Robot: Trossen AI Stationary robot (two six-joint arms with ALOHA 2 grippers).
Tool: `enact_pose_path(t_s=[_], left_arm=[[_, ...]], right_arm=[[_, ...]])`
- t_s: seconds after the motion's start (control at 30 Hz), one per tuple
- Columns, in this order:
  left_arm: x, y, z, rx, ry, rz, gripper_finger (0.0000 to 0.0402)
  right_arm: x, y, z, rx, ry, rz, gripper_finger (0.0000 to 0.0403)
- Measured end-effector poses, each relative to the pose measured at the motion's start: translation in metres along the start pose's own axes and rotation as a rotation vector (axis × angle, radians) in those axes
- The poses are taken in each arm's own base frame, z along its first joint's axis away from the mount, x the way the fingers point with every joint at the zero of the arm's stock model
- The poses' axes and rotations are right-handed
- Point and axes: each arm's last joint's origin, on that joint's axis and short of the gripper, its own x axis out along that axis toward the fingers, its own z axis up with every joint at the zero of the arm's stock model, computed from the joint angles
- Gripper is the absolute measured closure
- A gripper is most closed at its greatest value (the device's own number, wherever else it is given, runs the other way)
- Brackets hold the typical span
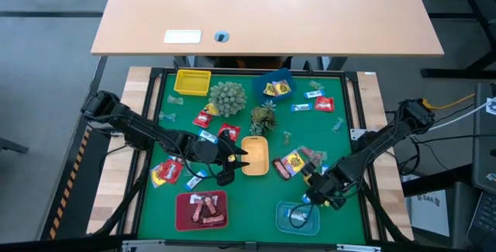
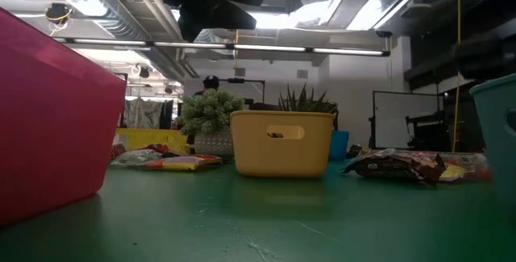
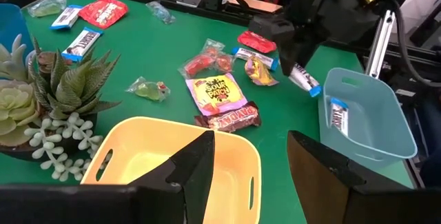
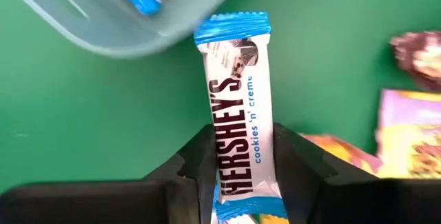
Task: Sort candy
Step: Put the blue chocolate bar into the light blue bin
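Near the front right, the right gripper [image 4: 241,176] pinches a blue-white Hershey's bar [image 4: 238,107] just beside the pale blue tray [image 1: 298,217], which already holds one. The grip is narrow and low on the wrapper; I judge the bar could slip or swing and land outside the rim. Farther left, the left gripper [image 3: 251,165] hangs spread and empty over the yellow tray [image 3: 148,158].

you are looking straight down on the whole green table [image 1: 256,205] in the high view; the low view is sitting at mat level, facing the room. each wrist camera is peering past its own fingers, and both are sharing the pale blue tray [image 3: 368,117] ahead.
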Motion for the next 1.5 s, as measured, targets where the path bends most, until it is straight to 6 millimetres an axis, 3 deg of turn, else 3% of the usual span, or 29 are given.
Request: enact_pose_path(t_s=[0.2, 0.4, 0.77, 1.2, 1.5], left_arm=[[0.0, 0.0, 0.0, 0.0, 0.0, 0.0, 0.0233], [0.0, 0.0, 0.0, 0.0, 0.0, 0.0, 0.0233], [0.0, 0.0, 0.0, 0.0, 0.002, -0.005, 0.0233], [0.0, 0.0, 0.0, 0.0, 0.002, -0.004, 0.0233], [0.0, 0.0, 0.0, 0.0, 0.002, -0.004, 0.0233]], right_arm=[[-0.02, -0.003, 0.01, -0.001, 0.037, -0.096, 0.0283], [-0.041, -0.003, 0.029, 0.056, -0.049, -0.097, 0.0283], [-0.061, 0.002, 0.07, 0.468, -0.401, 0.213, 0.0283], [-0.062, 0.004, 0.072, 0.651, -0.387, 0.325, 0.0283], [-0.063, 0.004, 0.072, 0.658, -0.383, 0.334, 0.0266]])
